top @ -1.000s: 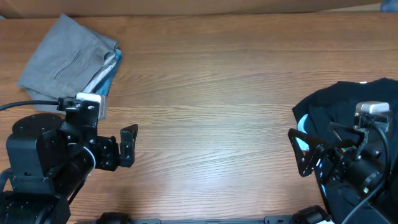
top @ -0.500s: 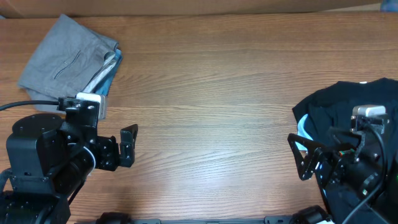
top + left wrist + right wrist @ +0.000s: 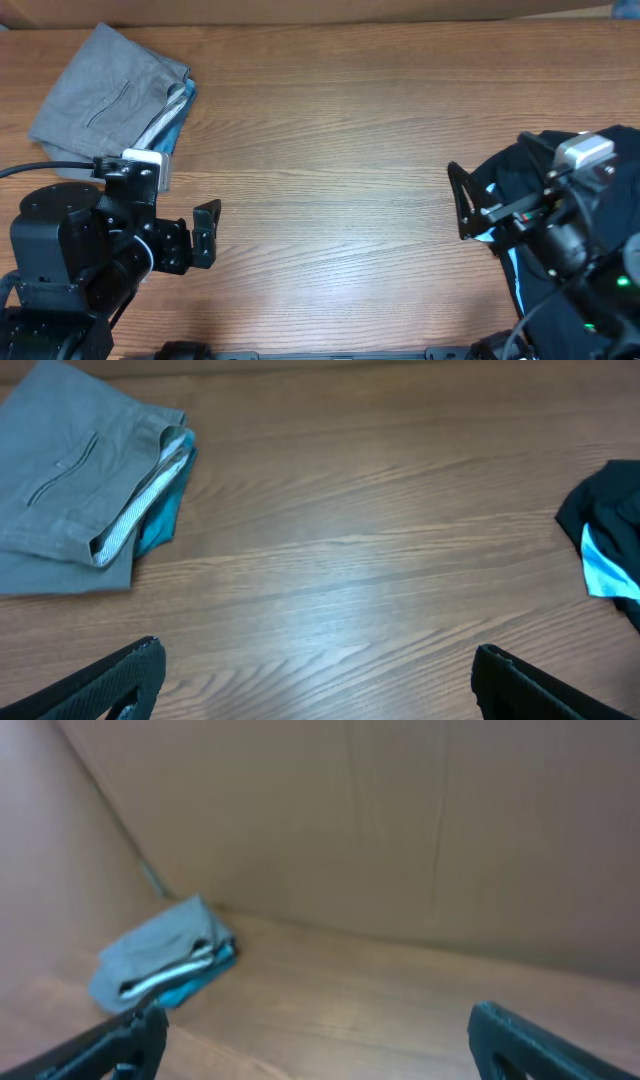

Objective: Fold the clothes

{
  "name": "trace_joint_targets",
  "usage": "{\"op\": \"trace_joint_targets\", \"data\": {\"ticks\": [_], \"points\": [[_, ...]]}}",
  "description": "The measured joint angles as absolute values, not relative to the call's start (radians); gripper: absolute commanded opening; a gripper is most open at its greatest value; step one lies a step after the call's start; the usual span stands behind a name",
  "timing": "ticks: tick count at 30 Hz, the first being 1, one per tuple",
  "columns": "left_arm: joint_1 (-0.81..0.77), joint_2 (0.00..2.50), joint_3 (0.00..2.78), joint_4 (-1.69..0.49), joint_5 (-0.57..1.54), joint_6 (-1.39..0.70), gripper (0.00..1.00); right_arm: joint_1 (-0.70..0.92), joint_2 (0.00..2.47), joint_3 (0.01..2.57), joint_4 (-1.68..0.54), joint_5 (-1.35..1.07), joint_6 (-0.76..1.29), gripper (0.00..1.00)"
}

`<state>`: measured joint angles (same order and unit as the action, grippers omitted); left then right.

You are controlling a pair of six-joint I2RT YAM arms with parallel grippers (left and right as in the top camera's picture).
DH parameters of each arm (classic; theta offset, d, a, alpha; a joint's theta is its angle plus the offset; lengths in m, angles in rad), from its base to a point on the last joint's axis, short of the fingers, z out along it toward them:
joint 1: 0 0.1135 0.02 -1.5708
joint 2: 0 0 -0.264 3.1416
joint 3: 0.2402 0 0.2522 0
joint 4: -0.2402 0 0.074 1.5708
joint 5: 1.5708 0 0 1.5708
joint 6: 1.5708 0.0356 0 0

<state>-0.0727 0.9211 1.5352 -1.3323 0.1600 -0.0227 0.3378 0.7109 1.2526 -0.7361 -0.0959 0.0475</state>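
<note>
A: Our step?
B: Folded grey-khaki woven shorts sit at ten o'clock (teal cloth beneath); left gripper and right gripper gape empty. Next, probably, we seize the black crumpled cloth heap at three.

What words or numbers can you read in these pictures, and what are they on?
None: no words, numbers or signs can be read in any view.
The grey shorts are plain, with no label showing.
The dark clothes show only a light blue patch, no print.
The table has only wood grain, no writing.
</note>
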Motion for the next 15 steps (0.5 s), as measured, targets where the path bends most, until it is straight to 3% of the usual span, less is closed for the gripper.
{"op": "trace_joint_targets", "data": {"ticks": [15], "points": [[-0.073,0.921,1.535,-1.333,0.160,-0.023,1.00,0.328,0.373,0.657,-0.435,-0.078,0.029,1.00]]}}
